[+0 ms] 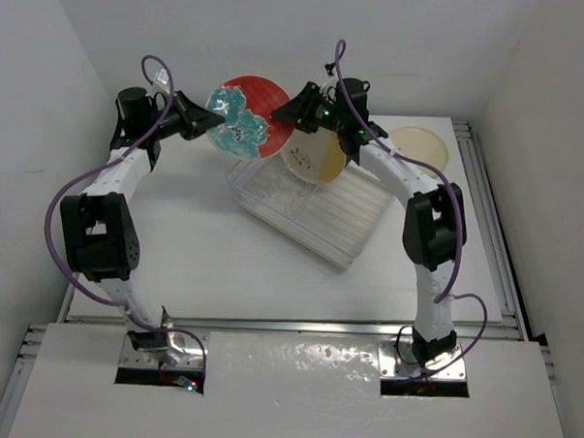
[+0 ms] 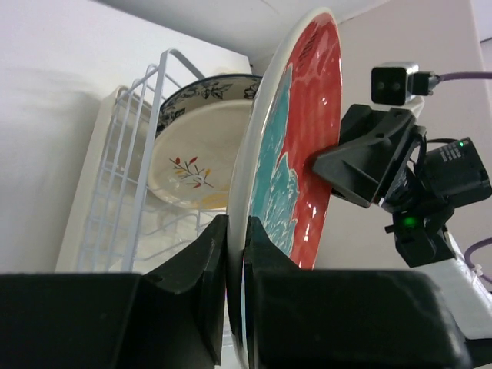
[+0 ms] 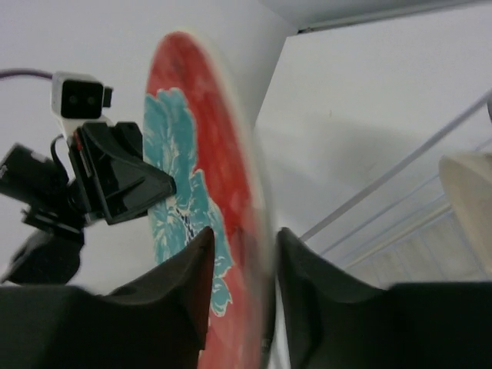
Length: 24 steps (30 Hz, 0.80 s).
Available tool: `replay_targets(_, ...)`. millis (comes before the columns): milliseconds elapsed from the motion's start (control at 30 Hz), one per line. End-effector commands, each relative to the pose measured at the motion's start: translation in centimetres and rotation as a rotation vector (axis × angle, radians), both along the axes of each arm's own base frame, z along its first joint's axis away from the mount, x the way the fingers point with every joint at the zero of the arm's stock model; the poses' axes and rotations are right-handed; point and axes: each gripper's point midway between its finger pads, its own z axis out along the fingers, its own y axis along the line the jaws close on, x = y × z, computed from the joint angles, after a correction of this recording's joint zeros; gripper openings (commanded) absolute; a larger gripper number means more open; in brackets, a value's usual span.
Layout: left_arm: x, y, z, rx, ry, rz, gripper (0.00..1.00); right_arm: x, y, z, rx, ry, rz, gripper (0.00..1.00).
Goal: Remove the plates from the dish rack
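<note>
Black fingers (image 2: pixel 201 265) of the left gripper (image 2: pixel 235 234) pinch tight on the left rim of the red plate (image 1: pixel 246 115), which is held upright in the air above the far left corner of the dish rack (image 1: pixel 342 226). The right gripper (image 3: pixel 244 247) straddles the opposite rim; the blur hides whether it presses. In the rack, a cream plate (image 2: pixel 188 165) with a sprig leans on the wires (image 2: pixel 146 138), with a blue-patterned plate (image 2: pixel 204 88) behind it. A pale yellow plate (image 1: pixel 418 145) lies flat on the table (image 1: pixel 194 244), right of the rack.

Blue-patterned plate (image 2: pixel 214 88) mostly hidden behind cream plate (image 2: pixel 192 165) (rim only shows)
</note>
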Motion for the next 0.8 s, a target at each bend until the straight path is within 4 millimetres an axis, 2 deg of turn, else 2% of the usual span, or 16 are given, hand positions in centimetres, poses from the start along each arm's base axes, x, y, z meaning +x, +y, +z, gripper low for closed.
replay_targets(0, -0.5, 0.9, 5.2, -0.057, -0.134, 0.014, 0.00, -0.3, 0.2, 8.4, 0.038, -0.238, -0.015, 0.42)
replay_targets(67, -0.1, 1.4, 6.5, -0.101, -0.138, 0.035, 0.00, -0.2, 0.1, 8.6, 0.035, -0.247, -0.025, 0.53)
replay_targets(167, 0.3, 1.7, 8.5, -0.117, -0.208, 0.045, 0.00, 0.2, 0.0, 9.2, 0.067, -0.242, -0.046, 0.62)
replay_targets(233, 0.4, 2.1, 9.1, -0.170, -0.201, 0.052, 0.00, 0.3, -0.1, 9.4, 0.072, -0.247, -0.058, 0.63)
replay_targets(333, 1.3, 4.8, 9.9, -0.238, -0.228, 0.109, 0.00, 0.6, -0.6, 9.6, 0.045, -0.267, -0.091, 0.64)
replay_targets(367, 2.2, 7.1, 9.7, -0.242, -0.224, 0.168, 0.00, 0.7, -1.0, 9.8, 0.022, -0.290, -0.106, 0.65)
replay_targets(433, 3.4, 9.4, 9.1, -0.190, -0.237, 0.226, 0.00, 0.7, -1.9, 10.0, -0.014, -0.304, -0.154, 0.65)
replay_targets(467, 4.7, 11.7, 8.1, -0.173, -0.185, 0.293, 0.00, 0.7, -2.4, 10.2, -0.041, -0.330, -0.169, 0.65)
replay_targets(500, 5.4, 12.7, 7.6, -0.111, -0.200, 0.322, 0.00, 0.4, -3.0, 10.9, -0.054, -0.349, -0.196, 0.65)
replay_targets(600, 7.5, 15.1, 5.8, -0.027, -0.192, 0.391, 0.00, -0.1, -3.9, 11.6, -0.109, -0.398, -0.215, 0.65)
replay_targets(633, 8.1, 15.7, 5.5, -0.021, -0.190, 0.416, 0.00, -0.4, -4.3, 12.5, -0.118, -0.417, -0.224, 0.65)
replay_targets(733, 9.8, 17.1, 4.1, -0.036, -0.189, 0.445, 0.00, -1.1, -4.9, 13.5, -0.158, -0.446, -0.225, 0.65)
replay_targets(767, 10.8, 17.9, 3.1, -0.043, -0.175, 0.467, 0.00, -1.5, -5.3, 14.0, -0.174, -0.456, -0.229, 0.65)
